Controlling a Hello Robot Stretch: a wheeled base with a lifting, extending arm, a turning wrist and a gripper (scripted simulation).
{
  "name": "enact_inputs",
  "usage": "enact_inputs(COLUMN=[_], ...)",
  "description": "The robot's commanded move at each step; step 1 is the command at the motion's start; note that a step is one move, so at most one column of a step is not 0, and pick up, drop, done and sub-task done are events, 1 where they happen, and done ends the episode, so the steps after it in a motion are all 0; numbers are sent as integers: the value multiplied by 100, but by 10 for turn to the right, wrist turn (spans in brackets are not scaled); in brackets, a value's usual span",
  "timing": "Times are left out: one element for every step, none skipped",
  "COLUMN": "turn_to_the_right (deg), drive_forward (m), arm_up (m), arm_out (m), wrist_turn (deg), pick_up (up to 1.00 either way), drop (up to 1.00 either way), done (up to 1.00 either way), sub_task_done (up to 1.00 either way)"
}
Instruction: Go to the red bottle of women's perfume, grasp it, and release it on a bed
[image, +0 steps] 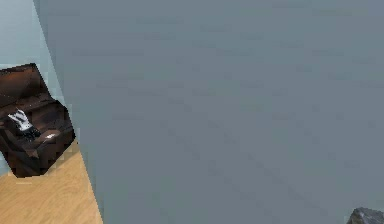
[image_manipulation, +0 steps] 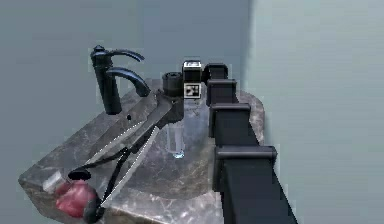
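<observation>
Claw: my claw (image_manipulation: 92, 182) is stretched out low over a marbled counter (image_manipulation: 70, 150). Its two thin fingers (image_manipulation: 125, 140) slant away from the dark body toward the counter's corner.
Grip: I cannot tell the claw's state. I also cannot tell whether it holds anything, because the bottle lies on the counter right at the fingertips.
Bottle: the bottle (image_manipulation: 75, 198) is red, rounded and glossy, with paler pink patches on its side and a small whitish piece at one end. It sits at the very tip end of my claw, at the counter's corner. I cannot tell whether the fingers touch it.
Arm: my arm (image_manipulation: 240, 150) is a dark square bar running up to the claw's body. Two white marked squares stand where the two meet.
Faucet: the faucet (image_manipulation: 108, 75) is dark and curved, standing just beyond the claw's body, on the side away from the arm.
Clear thing: a small see-through upright piece (image_manipulation: 178, 140) stands between the claw's fingers and the arm.
Armchair: an armchair (image: 35, 120) in brown leather stands on wood floor (image: 55, 195) beside a grey-blue wall (image: 220, 100). I cannot place it from the claw.
</observation>
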Motion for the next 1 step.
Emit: enact_inputs(turn_to_the_right=[0], drive_forward=[0], arm_up=[0], arm_out=[-26], wrist_turn=[0], pick_up=[0], drop=[0], done=[0], sub_task_done=[0])
